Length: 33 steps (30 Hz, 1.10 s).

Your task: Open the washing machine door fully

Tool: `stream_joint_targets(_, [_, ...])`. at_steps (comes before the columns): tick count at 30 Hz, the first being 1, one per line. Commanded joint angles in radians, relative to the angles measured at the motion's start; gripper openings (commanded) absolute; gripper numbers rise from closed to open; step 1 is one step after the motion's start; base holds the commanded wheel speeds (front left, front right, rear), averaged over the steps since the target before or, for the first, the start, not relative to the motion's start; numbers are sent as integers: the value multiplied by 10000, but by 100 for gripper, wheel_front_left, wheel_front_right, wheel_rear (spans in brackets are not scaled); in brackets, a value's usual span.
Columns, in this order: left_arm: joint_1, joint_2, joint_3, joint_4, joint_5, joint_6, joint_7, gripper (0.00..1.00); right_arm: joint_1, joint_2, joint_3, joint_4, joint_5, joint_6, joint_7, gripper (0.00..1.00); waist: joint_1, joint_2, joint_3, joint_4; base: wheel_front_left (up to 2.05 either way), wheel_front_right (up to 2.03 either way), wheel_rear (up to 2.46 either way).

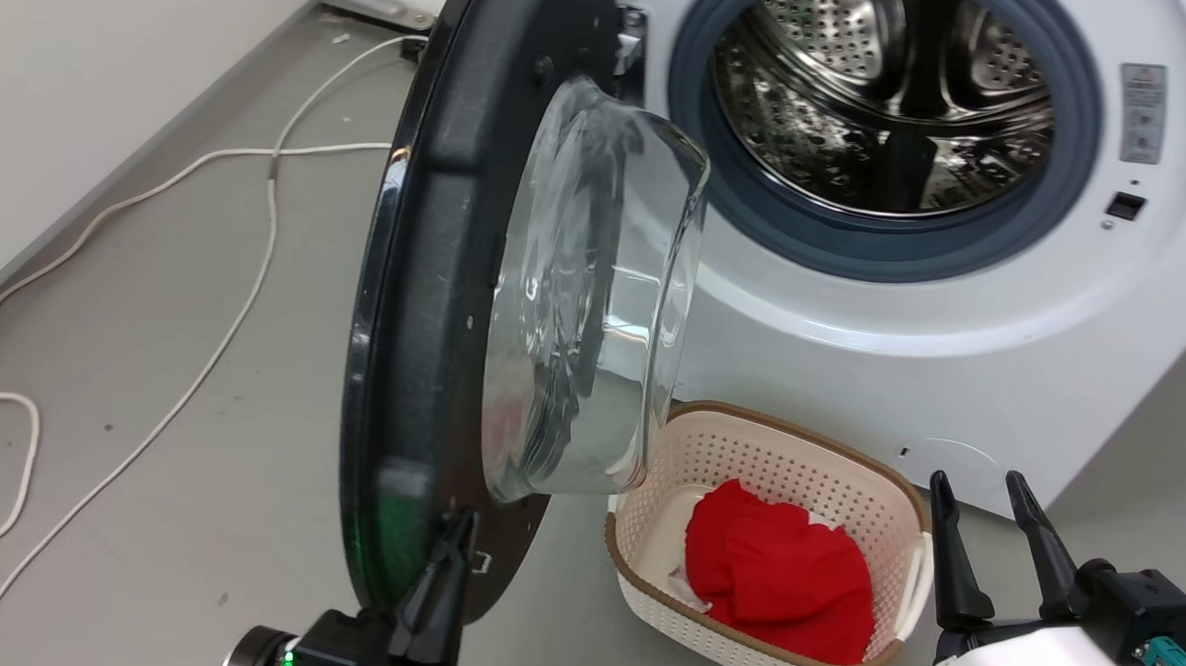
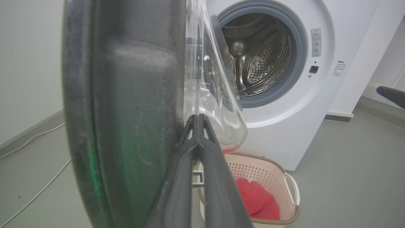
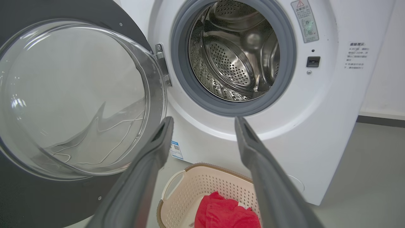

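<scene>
The washer point(image 1: 852, 364) stands with its drum exposed. Its door point(image 1: 436, 266) is swung out on the left hinge, roughly square to the front, beside a basket point(image 1: 645, 520) holding a red cloth point(image 1: 782, 582). The left gripper point(image 1: 460, 525), fingers pinched together, rests against the door's inner lower rim. The right gripper point(image 1: 977, 482) hangs spread by the basket, grasping nothing.

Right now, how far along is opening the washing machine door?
Done: the washing machine door is unlatched, swung out roughly square to the washing machine. In hand: the shut left hand sits against its inner face near the rim; the right hand is open. Remaining: pushing it wider.
</scene>
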Motion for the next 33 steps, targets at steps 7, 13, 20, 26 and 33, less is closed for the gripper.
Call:
stream_joint_targets(7, [-524,295,1084,435,-246,393,28,0,-241,12,103,-150,-107,-7,122,100,1,0,203,299,0,0,0])
stream_joint_targets(13, [-1229,613,2469,990,-646,539,7,0,-334,12,158,-259,-187,-7,276,100,1,0,515,-25,0,0,0])
stream_joint_targets(20, [-2161,1197,4286,2005,-1040,478,6,0,-470,14,47,-438,-269,-7,358,100,1,0,1039,-414,0,0,0])
stream_joint_targets(26, [-3211,1692,5335,3125,-1131,61,6,0,-626,14,62,-550,-371,-5,431,100,1,0,1519,-611,0,0,0])
stream_joint_targets(33, [-4028,2116,6154,4330,-844,-378,8,0,-791,14,180,-479,-365,-5,391,100,1,0,1733,-808,0,0,0])
